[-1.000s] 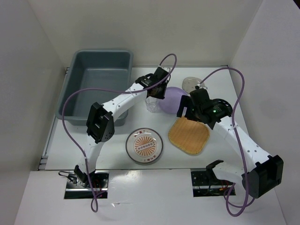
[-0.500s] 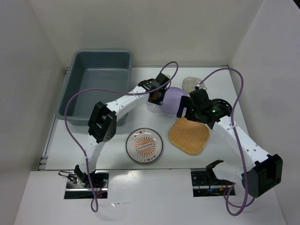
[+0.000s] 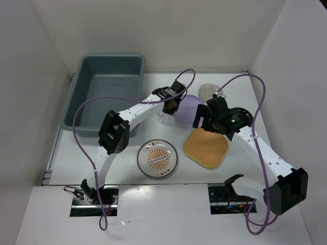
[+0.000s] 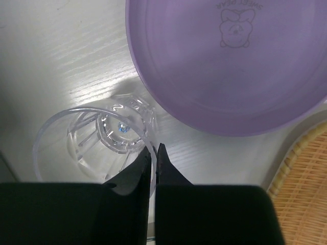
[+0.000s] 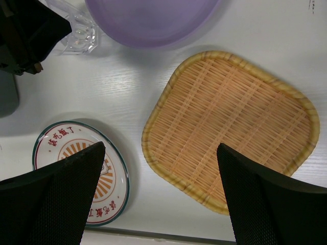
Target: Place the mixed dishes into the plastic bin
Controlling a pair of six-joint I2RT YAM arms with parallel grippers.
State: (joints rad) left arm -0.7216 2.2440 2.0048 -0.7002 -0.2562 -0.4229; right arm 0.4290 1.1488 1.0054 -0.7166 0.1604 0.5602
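My left gripper [image 3: 169, 106] [image 4: 153, 153] is shut on the rim of the small clear glass cup [image 3: 164, 118] [image 4: 110, 138], which stands on the table beside the lavender plate [image 3: 190, 106] [image 4: 225, 66]. My right gripper [image 3: 204, 122] [image 5: 161, 196] is open and empty, above the back-left edge of the tan woven plate [image 3: 205, 148] [image 5: 230, 127]. The orange-and-white plate [image 3: 157, 159] [image 5: 76, 173] lies at the front. The translucent dish [image 3: 208, 91] sits at the back. The grey-blue bin [image 3: 104, 94] stands empty at the far left.
White walls close in the table on the left, back and right. The bin's near right corner is close to my left arm's elbow [image 3: 113, 133]. Purple cables loop over both arms.
My left gripper has dropped from above the cup onto it and now clamps its rim. The right arm has hardly moved.
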